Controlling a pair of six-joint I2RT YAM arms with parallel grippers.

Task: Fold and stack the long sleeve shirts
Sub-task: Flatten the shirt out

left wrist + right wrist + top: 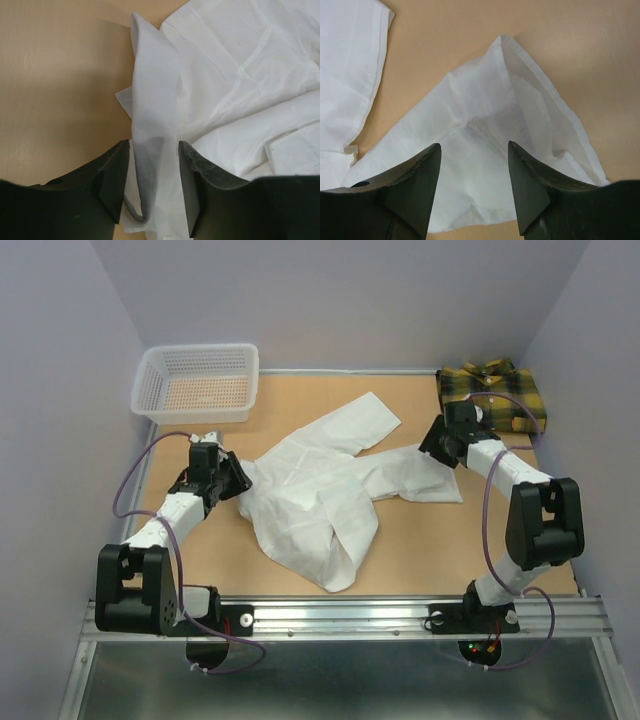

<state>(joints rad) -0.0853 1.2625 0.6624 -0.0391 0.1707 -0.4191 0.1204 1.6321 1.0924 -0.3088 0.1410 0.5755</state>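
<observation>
Straddling a raised fold of the white shirt (240, 75), the left claw (152, 162) is standing released, jaws parted. The right claw (475, 150) is hovering released over a sleeve (485, 100). The white shirt is lying rumpled mid-table (420, 540); the plaid shirt (492, 395) is sitting folded at the far right corner.

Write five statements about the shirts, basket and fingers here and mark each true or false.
1. The white shirt lies spread and rumpled on the table. True.
2. The plaid shirt lies folded at the far right corner. True.
3. The basket holds a shirt. False: no shirt is in it.
4. The left fingers are clamped on the plaid shirt. False: they stand apart, astride a ridge of white cloth.
5. The right fingers stand apart over white cloth. True.
</observation>
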